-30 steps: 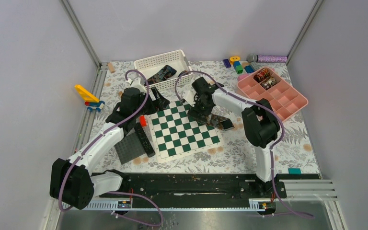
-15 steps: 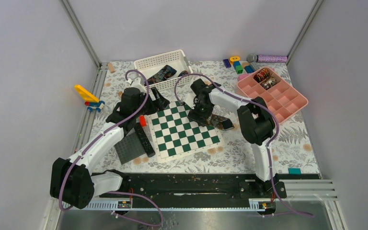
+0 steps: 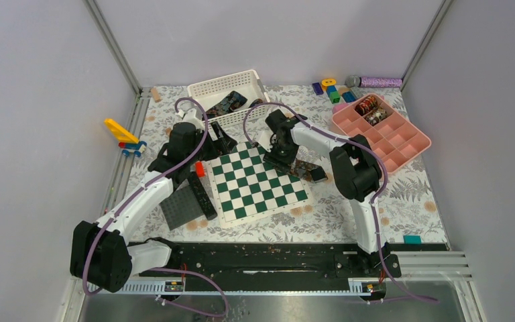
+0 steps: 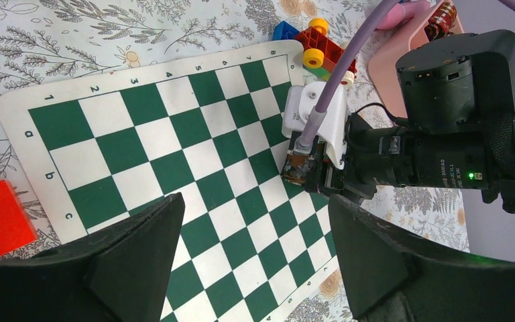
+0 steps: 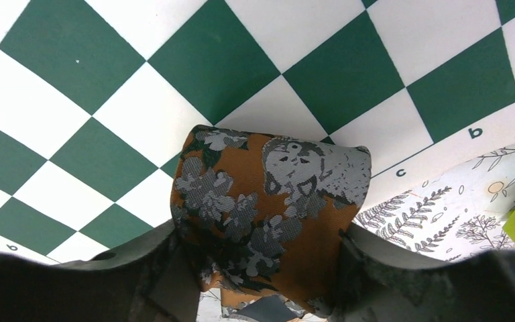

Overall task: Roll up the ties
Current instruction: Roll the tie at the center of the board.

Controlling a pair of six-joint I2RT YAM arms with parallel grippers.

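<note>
Right wrist shows the right tool clasping the rust floral tie over the chessboard. Left tool hangs released.

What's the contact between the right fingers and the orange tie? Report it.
Touching. The right wrist view shows the tie filling the gap between the right fingers, both its edges pressed against them.

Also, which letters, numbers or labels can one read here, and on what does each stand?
"1", "2", "3", "8": chessboard border, left wrist view.
"a", "b", "c": its adjoining border.
"b", "c": same border, right wrist view.
White print on the right arm's motor: too small to read.
</note>
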